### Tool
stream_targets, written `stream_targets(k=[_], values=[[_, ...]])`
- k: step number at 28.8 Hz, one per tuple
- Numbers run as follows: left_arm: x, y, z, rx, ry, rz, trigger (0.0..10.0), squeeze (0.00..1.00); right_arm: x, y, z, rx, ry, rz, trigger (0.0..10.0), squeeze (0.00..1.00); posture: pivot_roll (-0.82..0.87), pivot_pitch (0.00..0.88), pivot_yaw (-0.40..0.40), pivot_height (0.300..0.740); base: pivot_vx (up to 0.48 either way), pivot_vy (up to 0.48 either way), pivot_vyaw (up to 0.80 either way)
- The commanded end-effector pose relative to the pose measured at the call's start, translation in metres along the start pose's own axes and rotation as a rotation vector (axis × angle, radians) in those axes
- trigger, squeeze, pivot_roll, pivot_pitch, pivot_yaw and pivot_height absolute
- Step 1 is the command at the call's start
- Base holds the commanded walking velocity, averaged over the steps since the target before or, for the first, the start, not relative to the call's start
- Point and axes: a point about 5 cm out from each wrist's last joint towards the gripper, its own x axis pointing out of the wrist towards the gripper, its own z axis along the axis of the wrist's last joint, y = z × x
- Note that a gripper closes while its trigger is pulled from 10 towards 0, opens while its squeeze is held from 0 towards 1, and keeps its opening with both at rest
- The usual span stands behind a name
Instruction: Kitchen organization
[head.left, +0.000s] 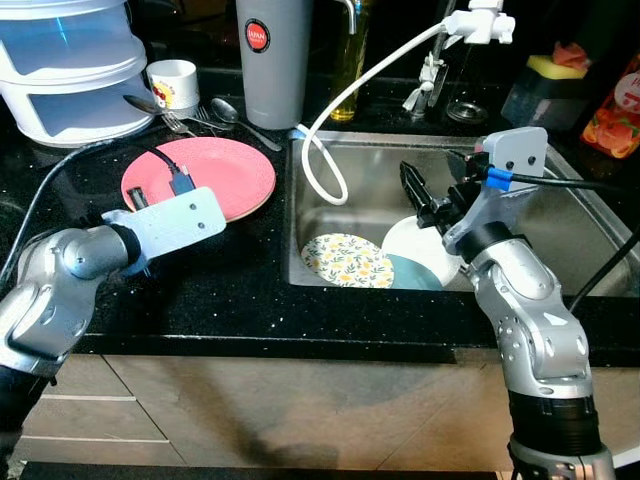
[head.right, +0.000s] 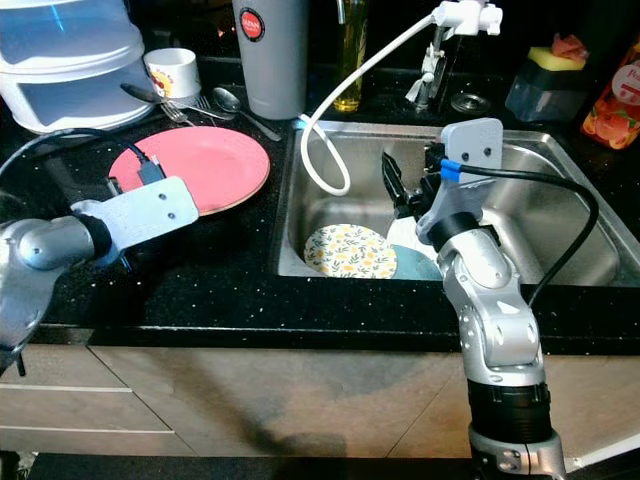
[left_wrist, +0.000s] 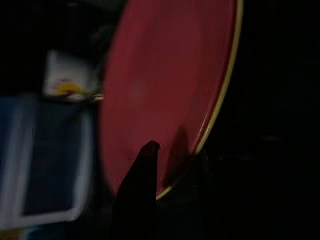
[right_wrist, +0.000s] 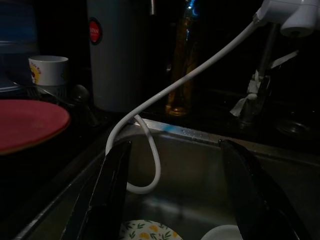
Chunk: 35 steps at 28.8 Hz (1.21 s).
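Your right gripper (right_wrist: 175, 195) hangs above the sink (head.left: 560, 215) with its fingers spread wide and nothing between them; the floral plate (head.left: 347, 260) and the white dish (head.left: 425, 250) lie on the sink floor below and slightly toward your left. That arm is the nearer one. Your left gripper (left_wrist: 150, 165) sits at the red plate (head.left: 205, 172) rim on the counter (head.left: 220, 290); whether its fingers are apart, you cannot tell.

small white lettering, too blurred to read, on the grey flask's (head.left: 272, 60) red round label (head.left: 257, 36)
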Motion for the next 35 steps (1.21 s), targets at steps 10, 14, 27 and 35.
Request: stream_targets(k=[10, 14, 27, 35], values=[[-0.017, -0.005, 0.037, -0.095, -0.309, -0.23, 10.0, 0.0, 0.003, -0.004, 0.001, -0.007, -0.007, 0.003, 10.0, 0.0, 0.06, 0.06, -0.042, 0.74, 0.0, 0.0, 0.0], [-0.029, -0.019, 0.043, -0.068, -0.413, -0.38, 10.0, 0.0, 0.004, -0.004, 0.002, -0.009, -0.012, 0.006, 10.0, 0.0, 0.06, 0.053, -0.043, 0.74, 0.0, 0.0, 0.0], [-0.016, 0.011, 0.022, 0.111, -0.204, -0.214, 10.0, 0.29, 0.006, -0.003, 0.004, -0.011, -0.016, 0.013, 10.0, 0.0, 0.07, 0.064, -0.056, 0.74, 0.0, 0.0, 0.0], [-0.004, 0.029, 0.026, 0.184, -0.19, -0.163, 10.0, 0.0, 0.009, -0.002, 0.003, -0.005, -0.013, 0.023, 10.0, 0.0, 0.07, 0.077, -0.067, 0.74, 0.0, 0.0, 0.0]])
